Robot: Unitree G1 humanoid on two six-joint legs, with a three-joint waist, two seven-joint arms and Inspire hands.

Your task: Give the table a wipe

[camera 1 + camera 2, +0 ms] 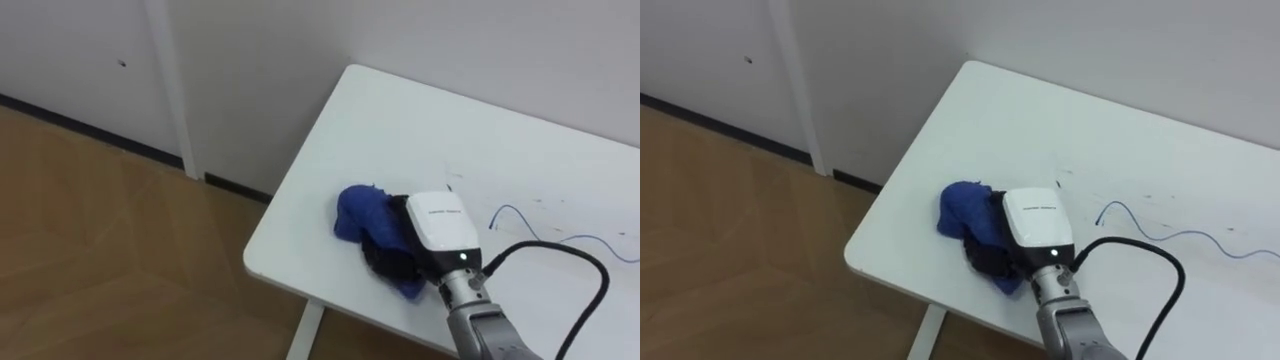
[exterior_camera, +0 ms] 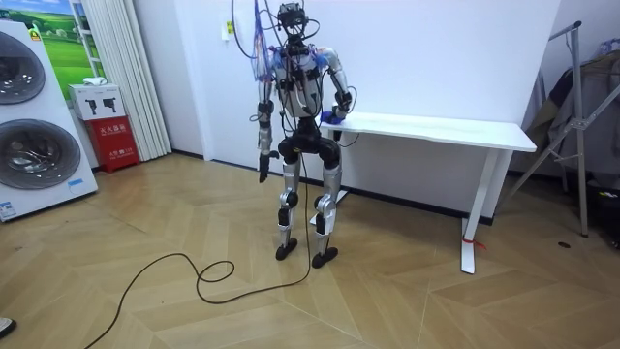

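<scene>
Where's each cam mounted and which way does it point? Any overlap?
Left eye view: on the robot's head, looking down at a corner of the white table and the blue cloth; right hand and forearm enter from lower right.
Right eye view: same head, slightly to the side, same downward look; same hand on the cloth.
Room view: stands across the floor, facing the wall; whole robot at the table's end, left hand hanging.
Shared: both eyes show one corner, cloth and hand.

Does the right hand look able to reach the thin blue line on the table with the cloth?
Probably yes. The right hand lies on the blue cloth near the corner of the table. The thin blue line is on the same surface to its right, and nothing stands between them.
</scene>
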